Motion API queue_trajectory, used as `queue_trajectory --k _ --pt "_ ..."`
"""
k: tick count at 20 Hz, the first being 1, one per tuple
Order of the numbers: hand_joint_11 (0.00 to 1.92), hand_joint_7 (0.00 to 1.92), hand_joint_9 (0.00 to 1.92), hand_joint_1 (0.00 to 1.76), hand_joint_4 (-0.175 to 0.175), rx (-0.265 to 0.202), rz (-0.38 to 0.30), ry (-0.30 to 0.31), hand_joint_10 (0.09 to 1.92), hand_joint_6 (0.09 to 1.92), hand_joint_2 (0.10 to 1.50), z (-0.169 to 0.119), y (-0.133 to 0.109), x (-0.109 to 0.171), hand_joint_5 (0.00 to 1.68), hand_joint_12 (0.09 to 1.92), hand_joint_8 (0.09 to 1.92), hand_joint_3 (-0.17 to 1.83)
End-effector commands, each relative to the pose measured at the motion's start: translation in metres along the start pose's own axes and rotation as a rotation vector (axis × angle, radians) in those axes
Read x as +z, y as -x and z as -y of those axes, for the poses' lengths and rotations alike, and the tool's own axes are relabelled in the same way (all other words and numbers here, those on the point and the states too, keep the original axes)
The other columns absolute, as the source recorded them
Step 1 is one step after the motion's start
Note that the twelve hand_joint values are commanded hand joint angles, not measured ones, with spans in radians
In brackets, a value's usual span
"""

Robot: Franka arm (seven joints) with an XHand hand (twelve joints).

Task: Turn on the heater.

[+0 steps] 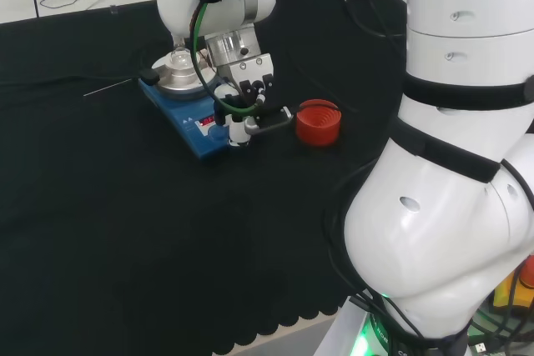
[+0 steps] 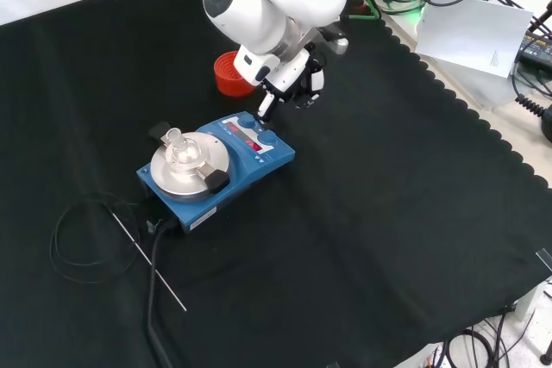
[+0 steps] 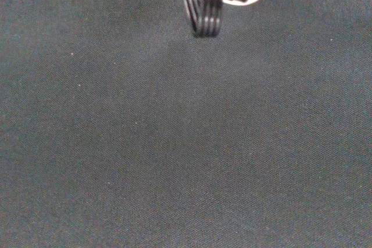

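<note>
The blue heater (image 1: 190, 121) (image 2: 226, 170) stands on the black cloth with a round silver plate (image 2: 191, 170) on top. A small clear flask (image 1: 179, 59) (image 2: 177, 146) sits on that plate. The heater's control panel (image 2: 252, 135), with a red display, faces the hand. The hand (image 1: 247, 97) (image 2: 293, 82) hangs over the panel end of the heater. One straight finger (image 2: 263, 109) points down and reaches the panel's edge; the other fingers are bent back. In the wrist view a looped bundle of black cable shows against bare cloth.
A red ribbed ring stand (image 1: 318, 122) (image 2: 231, 75) lies just beyond the hand, partly behind the arm in the front view. A thin metal rod (image 2: 147, 256) and a looped black cable (image 2: 78, 239) lie beside the heater's far end. The cloth's scalloped edge (image 2: 483, 127) runs along the bench side.
</note>
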State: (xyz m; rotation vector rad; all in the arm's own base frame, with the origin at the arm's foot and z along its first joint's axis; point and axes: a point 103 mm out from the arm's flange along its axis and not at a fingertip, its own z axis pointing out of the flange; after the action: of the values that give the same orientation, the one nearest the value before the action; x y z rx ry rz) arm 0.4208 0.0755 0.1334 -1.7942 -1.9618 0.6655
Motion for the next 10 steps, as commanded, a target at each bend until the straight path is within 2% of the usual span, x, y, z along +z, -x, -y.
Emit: queue_trajectory --k 1,10 --pt "1.23 1.61 1.69 1.42 -0.042 -0.002 0.000 0.002 1.56 0.73 0.70 -0.0019 -0.0004 0.0012 0.27 1.36 1.61 1.04" --pt "1.23 1.60 1.69 1.42 -0.040 -0.009 0.006 -0.004 1.56 0.70 0.70 -0.0075 -0.0045 0.0023 0.26 1.36 1.60 1.04"
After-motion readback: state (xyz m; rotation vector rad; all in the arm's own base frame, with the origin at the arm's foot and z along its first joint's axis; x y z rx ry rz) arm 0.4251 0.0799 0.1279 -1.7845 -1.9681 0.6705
